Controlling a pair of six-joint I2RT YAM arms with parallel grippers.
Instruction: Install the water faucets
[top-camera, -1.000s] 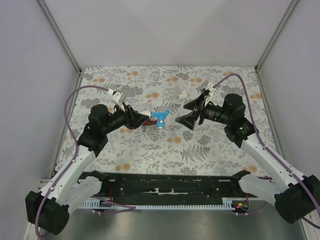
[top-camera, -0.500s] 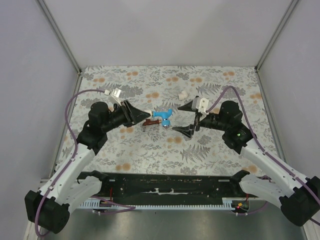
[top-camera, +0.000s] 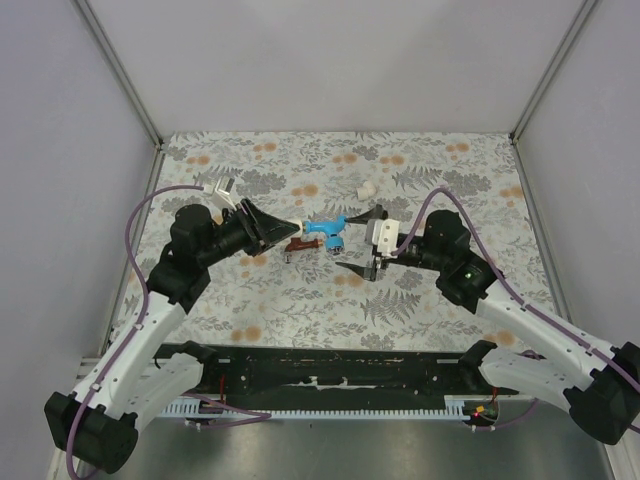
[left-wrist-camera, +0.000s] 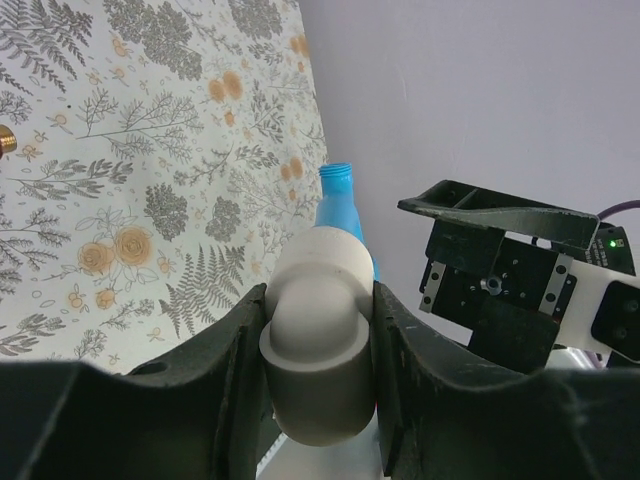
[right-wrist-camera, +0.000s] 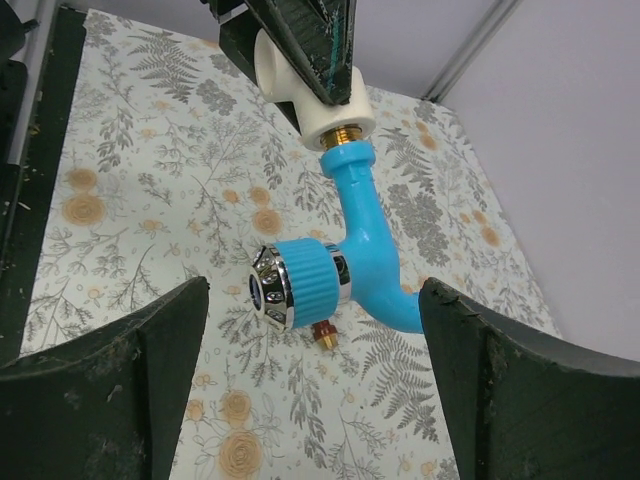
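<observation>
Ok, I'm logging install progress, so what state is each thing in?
left gripper: shut on the white elbow fitting.
right gripper: open, fingers either side of the blue faucet.
white elbow fitting: clamped, carrying the blue faucet.
blue faucet: screwed in, brass thread showing.
red-brown faucet: lying loose on the table.
small white fitting: loose on the table.

Top looks down — close wrist views share blue faucet (right-wrist-camera: 366, 218).

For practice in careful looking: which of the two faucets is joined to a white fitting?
The blue faucet, joined to the white fitting that the left gripper holds; the red-brown faucet lies alone on the table.
</observation>
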